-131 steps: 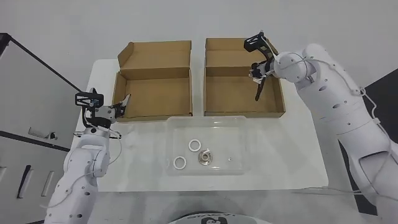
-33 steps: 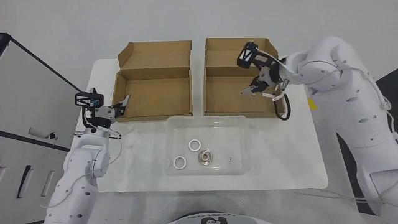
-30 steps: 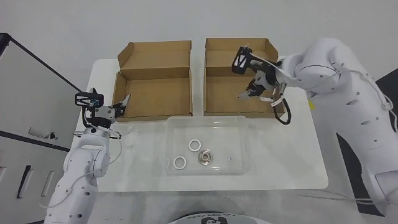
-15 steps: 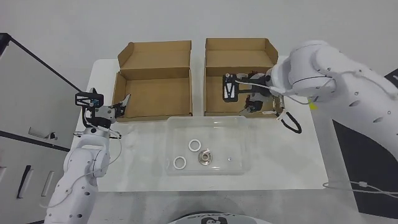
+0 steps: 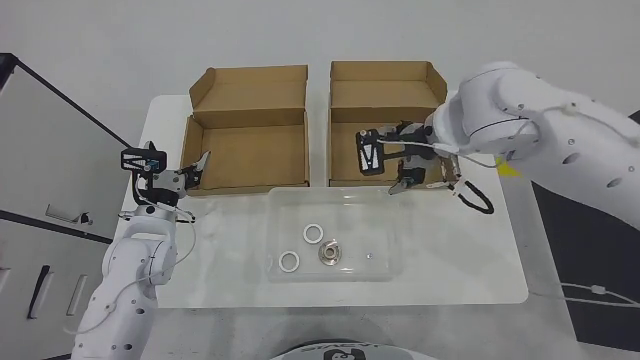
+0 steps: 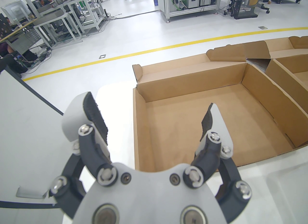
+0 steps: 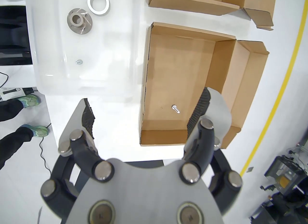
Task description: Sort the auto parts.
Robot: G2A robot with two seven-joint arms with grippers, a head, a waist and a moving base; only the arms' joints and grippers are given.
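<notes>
Overhead, the tray (image 5: pixel 350 210) holds rings (image 5: pixel 313 231) and a flange (image 5: pixel 330 254); the right gripper (image 5: pixel 398 182), fingers spread, hangs at its 2 o'clock. Left wrist: left gripper (image 6: pixel 150 104) spread wide before the left box (image 6: pixel 240 104). Right wrist: a bolt (image 7: pixel 175 108) lies inside the right box (image 7: pixel 178 66).

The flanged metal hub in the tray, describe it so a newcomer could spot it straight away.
On the white table, between the robot and the two cardboard boxes, sits a clear plastic tray. The hub lies near its middle, beside two pale rings and a tiny bolt. It alone is a wide grey disc with a raised bored centre.
</notes>
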